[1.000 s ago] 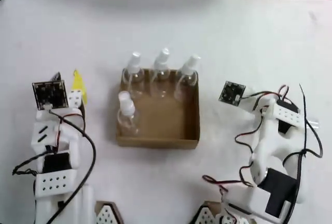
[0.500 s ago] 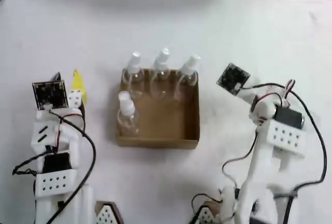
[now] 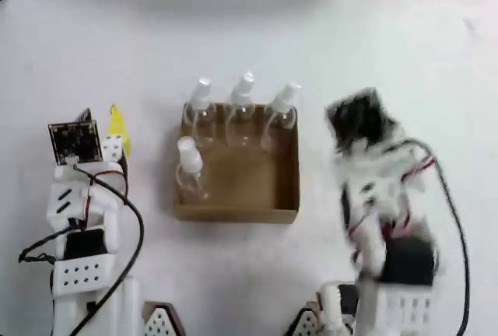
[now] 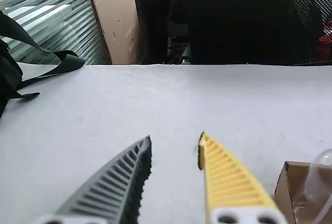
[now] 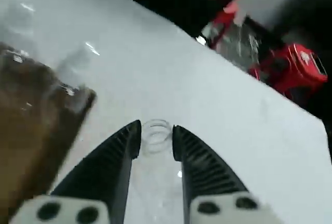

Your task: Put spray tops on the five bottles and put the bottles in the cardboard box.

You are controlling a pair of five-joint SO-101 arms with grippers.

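Note:
The cardboard box (image 3: 237, 213) lies at the table's middle with several clear bottles standing in it, each with a white spray top (image 3: 201, 87). My right gripper (image 5: 155, 128) is shut on a clear bottle (image 5: 155, 137) whose neck is bare. It holds the bottle over the white table, just beside the box (image 5: 36, 125). In the high view the right arm (image 3: 373, 173) is a blur to the right of the box. My left gripper (image 4: 174, 146) is open with nothing between its fingers. It rests left of the box (image 4: 290, 182), with its yellow finger (image 3: 118, 130) nearest the box.
The white table (image 3: 389, 48) spreads wide around the box. A dark chair and a cardboard panel (image 4: 116, 16) stand past the far edge. Red objects (image 5: 290, 63) lie beyond the table on the right arm's side.
The right arm has swung from low at the table's right side up and in toward the box, and is blurred by its motion. The left arm has kept still.

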